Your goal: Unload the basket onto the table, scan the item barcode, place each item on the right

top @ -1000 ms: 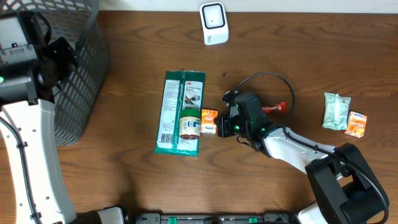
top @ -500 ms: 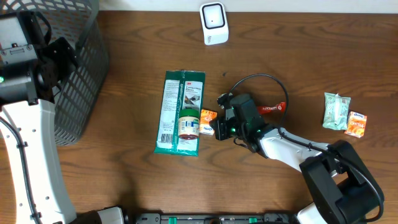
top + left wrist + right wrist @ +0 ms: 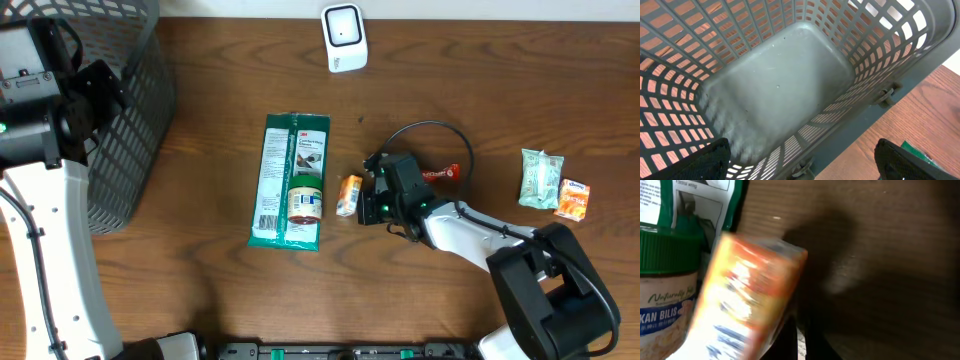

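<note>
At the far left the left hand [image 3: 807, 161] hangs over the mesh basket [image 3: 125, 95] with its fingers spread as wide as they go and nothing between them. Its wrist view looks straight down into the bare basket floor, so it seems parked there out of the way, or waiting for scanned goods to be dropped in.

Towards the middle of the bench [image 3: 200, 290] a long green packet [image 3: 288, 165] lies flat, and a jar [image 3: 305, 200] with a green lid lies on its side on the lower half of it. Both look like stock waiting its turn.

Just beside the jar is the task's thing, the orange packet [image 3: 349, 195]. It stands tilted on edge rather than flat. The right wrist view shows it blurred and close, tipped up with its shadow on the wood behind it. The right hand [image 3: 364, 203] is closed almost fully, and the packet is just beside its fingers, not between them.

The white scanner [image 3: 343, 38] stands at the back edge, well apart from the packet, so the item has not yet reached it.

Behind the right arm lies a red wrapper [image 3: 441, 173]. At the far right a pale green pack [image 3: 541, 178] and a small orange pack [image 3: 572, 199] touch each other.
</note>
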You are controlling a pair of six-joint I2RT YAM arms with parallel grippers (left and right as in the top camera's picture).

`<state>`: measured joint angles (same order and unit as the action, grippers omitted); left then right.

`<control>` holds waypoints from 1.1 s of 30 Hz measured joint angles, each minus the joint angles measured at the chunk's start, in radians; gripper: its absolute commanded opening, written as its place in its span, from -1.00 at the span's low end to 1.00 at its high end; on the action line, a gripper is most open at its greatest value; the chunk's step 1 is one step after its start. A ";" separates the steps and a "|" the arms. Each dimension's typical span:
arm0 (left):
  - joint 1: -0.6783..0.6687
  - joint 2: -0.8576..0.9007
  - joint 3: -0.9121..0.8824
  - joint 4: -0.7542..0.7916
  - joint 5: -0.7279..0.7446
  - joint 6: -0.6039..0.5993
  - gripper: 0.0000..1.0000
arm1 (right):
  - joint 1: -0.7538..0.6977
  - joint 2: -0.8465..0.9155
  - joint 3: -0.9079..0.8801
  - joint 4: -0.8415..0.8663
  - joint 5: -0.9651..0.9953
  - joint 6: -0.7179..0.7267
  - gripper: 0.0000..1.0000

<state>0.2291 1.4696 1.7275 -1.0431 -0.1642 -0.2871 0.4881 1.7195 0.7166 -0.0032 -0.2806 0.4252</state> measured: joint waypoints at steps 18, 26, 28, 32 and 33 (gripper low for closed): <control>0.000 0.000 0.000 0.000 0.000 0.000 0.85 | -0.003 -0.004 0.000 0.000 -0.014 0.009 -0.94; 0.000 0.000 0.000 0.000 0.000 0.000 0.85 | -0.056 -0.013 -0.009 0.164 -0.141 0.021 -0.98; 0.000 0.000 0.000 0.000 0.000 0.000 0.85 | -0.073 -0.020 -0.009 0.180 -0.161 0.032 -0.98; 0.000 0.000 0.000 0.000 0.000 0.000 0.85 | -0.076 -0.023 -0.009 0.175 -0.192 0.042 -0.98; 0.000 0.000 0.000 0.000 0.000 0.000 0.85 | -0.070 -0.023 -0.009 0.174 -0.195 0.042 -0.98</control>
<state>0.2291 1.4696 1.7275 -1.0431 -0.1638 -0.2871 0.4179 1.6966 0.7074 0.1711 -0.4755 0.4667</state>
